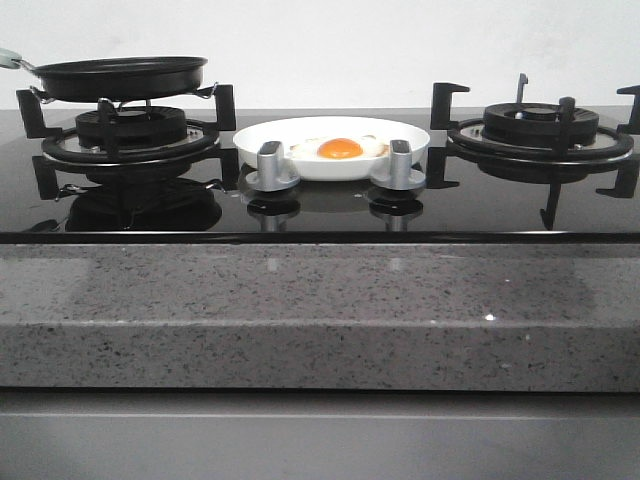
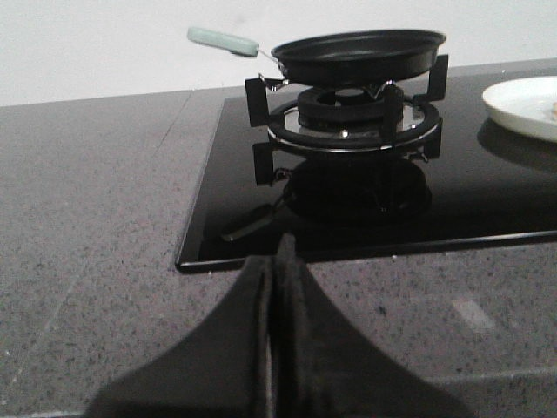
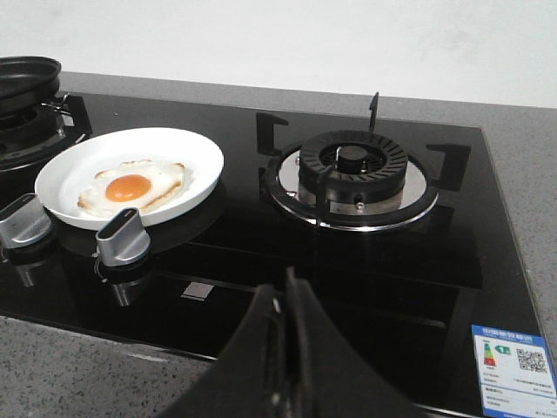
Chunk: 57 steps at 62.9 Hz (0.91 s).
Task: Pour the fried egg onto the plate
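The fried egg (image 1: 338, 148), white with an orange yolk, lies on the white plate (image 1: 410, 135) in the middle of the black hob; both also show in the right wrist view, egg (image 3: 133, 186) on plate (image 3: 196, 155). The plate's edge (image 2: 522, 103) shows in the left wrist view. The black frying pan (image 1: 118, 76) sits empty on the left burner, its pale green handle (image 2: 222, 39) pointing away to the left. My left gripper (image 2: 277, 261) is shut and empty over the grey counter in front of the pan. My right gripper (image 3: 285, 296) is shut and empty over the hob's front edge.
Two silver knobs (image 1: 271, 166) (image 1: 398, 166) stand in front of the plate. The right burner (image 1: 541, 130) with black pan supports has nothing on it. A speckled grey stone counter (image 1: 320, 310) runs along the front. A sticker (image 3: 513, 361) is on the hob's corner.
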{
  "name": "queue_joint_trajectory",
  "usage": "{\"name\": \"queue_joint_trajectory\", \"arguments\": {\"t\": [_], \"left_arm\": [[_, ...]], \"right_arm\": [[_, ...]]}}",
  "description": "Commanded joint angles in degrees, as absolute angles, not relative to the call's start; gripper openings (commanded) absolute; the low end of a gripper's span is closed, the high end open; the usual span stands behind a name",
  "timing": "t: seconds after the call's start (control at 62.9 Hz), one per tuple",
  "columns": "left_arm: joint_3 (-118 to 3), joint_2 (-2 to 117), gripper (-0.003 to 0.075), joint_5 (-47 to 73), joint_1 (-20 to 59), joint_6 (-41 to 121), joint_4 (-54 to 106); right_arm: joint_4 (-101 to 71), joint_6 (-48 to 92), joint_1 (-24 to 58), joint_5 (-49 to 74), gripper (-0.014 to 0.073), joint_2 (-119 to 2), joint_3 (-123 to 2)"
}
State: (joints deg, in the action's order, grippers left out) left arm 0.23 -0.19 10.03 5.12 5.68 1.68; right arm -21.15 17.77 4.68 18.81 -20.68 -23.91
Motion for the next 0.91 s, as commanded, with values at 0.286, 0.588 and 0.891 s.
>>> {"name": "queue_joint_trajectory", "arguments": {"t": [0.286,0.588,0.891], "left_arm": [[0.5,-1.1,-0.002,3.1,5.1,4.8,3.4],[0.5,-1.1,-0.002,3.1,5.1,4.8,3.4],[0.5,-1.1,-0.002,3.1,5.1,4.8,3.4]], "right_arm": [[-21.7,18.5,4.6,14.4,-0.0118,-21.1,-25.4],[-21.7,18.5,4.6,14.4,-0.0118,-21.1,-25.4],[-21.7,18.5,4.6,14.4,-0.0118,-21.1,-25.4]]}}
